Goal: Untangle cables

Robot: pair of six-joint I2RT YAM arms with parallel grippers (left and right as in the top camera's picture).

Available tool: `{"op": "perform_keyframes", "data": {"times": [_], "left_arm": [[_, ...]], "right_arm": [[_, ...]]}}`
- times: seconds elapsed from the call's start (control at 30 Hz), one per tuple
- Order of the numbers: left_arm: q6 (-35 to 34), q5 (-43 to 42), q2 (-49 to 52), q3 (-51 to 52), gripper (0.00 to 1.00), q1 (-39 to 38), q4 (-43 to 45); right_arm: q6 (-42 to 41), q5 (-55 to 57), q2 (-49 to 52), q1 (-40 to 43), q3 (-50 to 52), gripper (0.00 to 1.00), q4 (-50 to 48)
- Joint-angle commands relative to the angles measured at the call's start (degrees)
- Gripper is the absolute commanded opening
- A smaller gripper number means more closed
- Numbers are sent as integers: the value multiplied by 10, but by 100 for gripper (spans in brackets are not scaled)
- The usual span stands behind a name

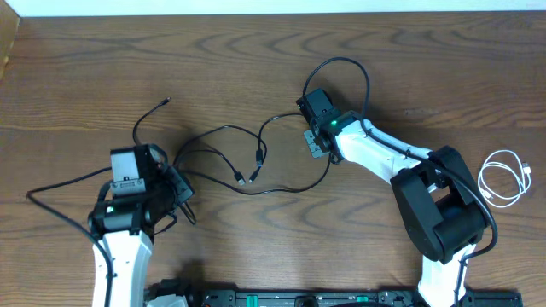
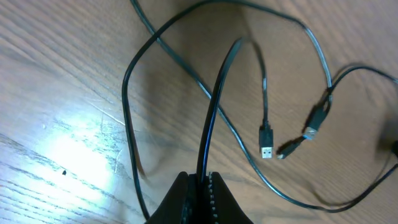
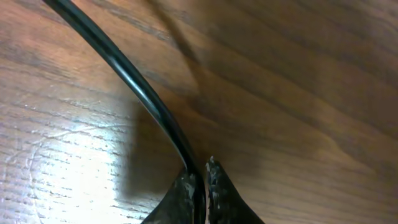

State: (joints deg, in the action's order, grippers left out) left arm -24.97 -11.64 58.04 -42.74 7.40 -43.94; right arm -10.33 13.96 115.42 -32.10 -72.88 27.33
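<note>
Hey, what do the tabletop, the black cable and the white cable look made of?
Tabletop: wood or wood-look laminate, semi-gloss; grain lines and bright glare. Black cable: smooth plastic or rubber jacket, a shiny streak runs along it. White cable: probably plastic sheath too; finish too small to judge.

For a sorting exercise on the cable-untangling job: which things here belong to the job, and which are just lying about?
Belong to the job:
- black cables, crossed mid-table
- white cable, coiled apart at the right
- left gripper and right gripper, each pinching a black cable

Just there:
- wooden table
- right arm's own thick black wire
</note>
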Motion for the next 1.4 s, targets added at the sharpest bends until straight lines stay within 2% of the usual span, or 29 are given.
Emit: {"op": "perform_keyframes", "data": {"times": [0.0,0.1,0.33,0.47,0.57,0.63,0.73,0.87,0.93,1.1,1.2,1.37], "left_arm": [[12,6,27,4,8,3,1],[12,5,47,4,7,3,2],[12,-14,82,4,8,3,3],[12,-14,105,4,17,3,3],[12,-14,119,4,34,3,3],[12,-14,132,4,52,3,3],[12,-14,145,4,66,3,5],[12,-16,153,4,73,3,5],[31,-45,153,4,75,3,8],[135,-212,153,4,77,3,33],[153,-269,153,4,79,3,46],[153,-277,153,4,79,3,56]], "right_arm": [[-16,2,0,2,4,6,-2],[-16,2,0,1,4,2,-3],[-16,-7,0,1,4,4,-4],[-16,-24,0,1,4,5,-7],[-16,-24,0,1,4,8,-8],[-16,-26,0,1,4,11,-8],[-16,-26,0,1,4,16,-8],[-16,-26,0,1,4,25,-8],[-17,-26,0,1,4,31,-8],[-16,-26,0,1,4,53,-9],[-16,-28,0,1,4,62,-9],[-16,-28,0,-1,4,72,-10]]}}
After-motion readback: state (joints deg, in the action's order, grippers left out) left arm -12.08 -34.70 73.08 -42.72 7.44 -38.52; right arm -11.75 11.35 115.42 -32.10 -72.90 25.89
